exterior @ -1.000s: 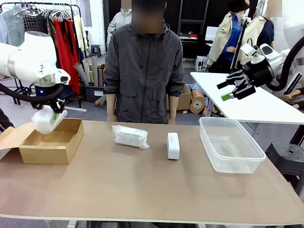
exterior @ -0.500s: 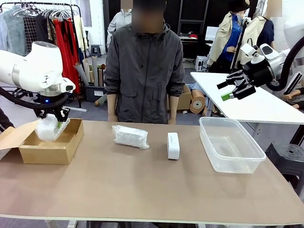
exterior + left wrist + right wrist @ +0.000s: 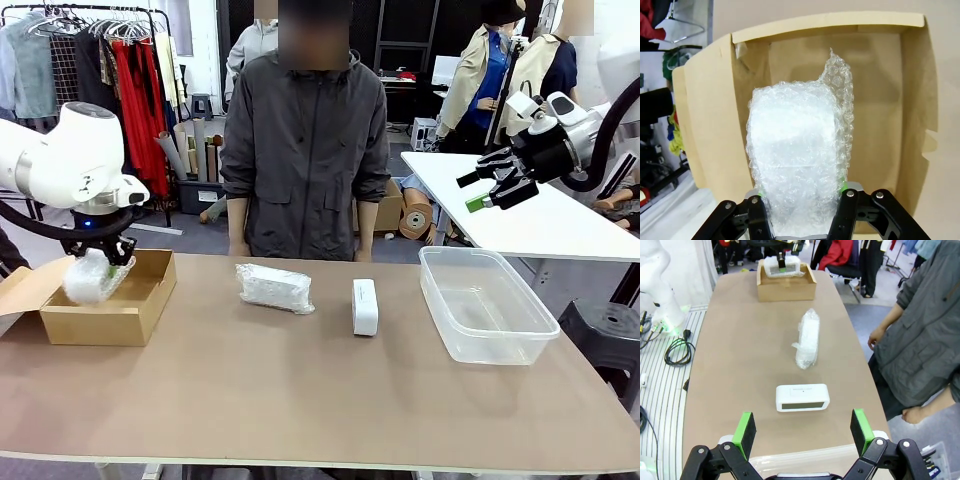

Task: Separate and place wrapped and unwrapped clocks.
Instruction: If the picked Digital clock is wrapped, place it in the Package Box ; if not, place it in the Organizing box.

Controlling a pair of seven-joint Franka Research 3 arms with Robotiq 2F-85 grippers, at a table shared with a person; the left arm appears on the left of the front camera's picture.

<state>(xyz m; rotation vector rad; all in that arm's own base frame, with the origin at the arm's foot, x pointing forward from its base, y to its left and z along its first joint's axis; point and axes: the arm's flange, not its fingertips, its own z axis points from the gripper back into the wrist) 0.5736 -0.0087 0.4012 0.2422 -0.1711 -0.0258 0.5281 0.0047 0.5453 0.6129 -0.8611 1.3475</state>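
My left gripper [image 3: 100, 262] is shut on a bubble-wrapped clock [image 3: 90, 278], holding it over the open cardboard box [image 3: 140, 310] at the table's left end. In the left wrist view the wrapped clock [image 3: 795, 170] hangs between my fingers above the box floor [image 3: 880, 100]. A second wrapped clock [image 3: 274, 288] lies on the table in front of the person. The bare white clock [image 3: 365, 306] lies to its right. From the right wrist view I see that wrapped clock [image 3: 808, 338] and the bare clock [image 3: 802, 397]. My right gripper [image 3: 488, 186] hangs open, high above the table's right end.
A clear plastic tub [image 3: 487, 303] stands at the right of the table, its rim [image 3: 805, 457] just ahead of my right gripper [image 3: 802, 432]. A person in a grey jacket [image 3: 305, 150] stands at the far side, arms down. A white table [image 3: 540, 215] lies behind on the right.
My left gripper has sunk with the wrapped clock, from above the box's far-left corner down into the box opening. The right arm has not moved.
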